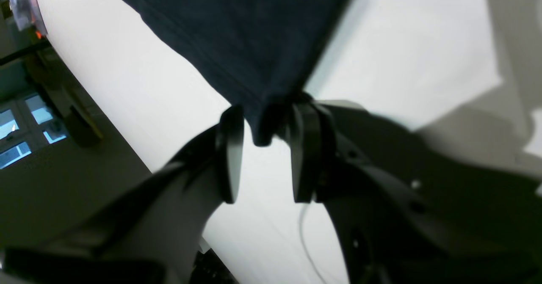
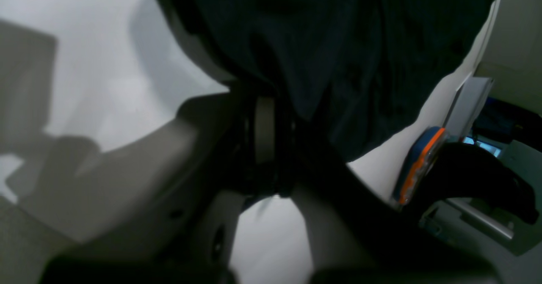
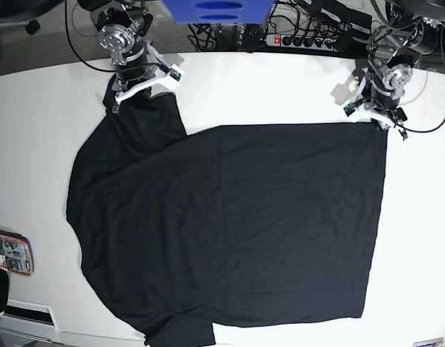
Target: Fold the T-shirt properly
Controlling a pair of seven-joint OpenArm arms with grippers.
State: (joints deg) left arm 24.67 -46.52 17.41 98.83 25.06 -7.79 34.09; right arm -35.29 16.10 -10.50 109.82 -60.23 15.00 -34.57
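Both claws at the far edge of a T-shirt lying spread out and unfolded.

The black T-shirt [image 3: 229,224] lies flat across the white counter [image 3: 34,123], sleeves out, with no fold made; by my reading the folding is only at its start and every fold is left to do. The left claw [image 1: 262,148] stands at the shirt's far hem corner with its jaws parted, a nub of cloth between them, not pinched. The right claw [image 2: 275,136] is at the far sleeve, jaws close together with dark fabric draped over them; whether it grips the cloth I cannot tell. An orange-edged device [image 3: 11,251] sits near the counter's edge.
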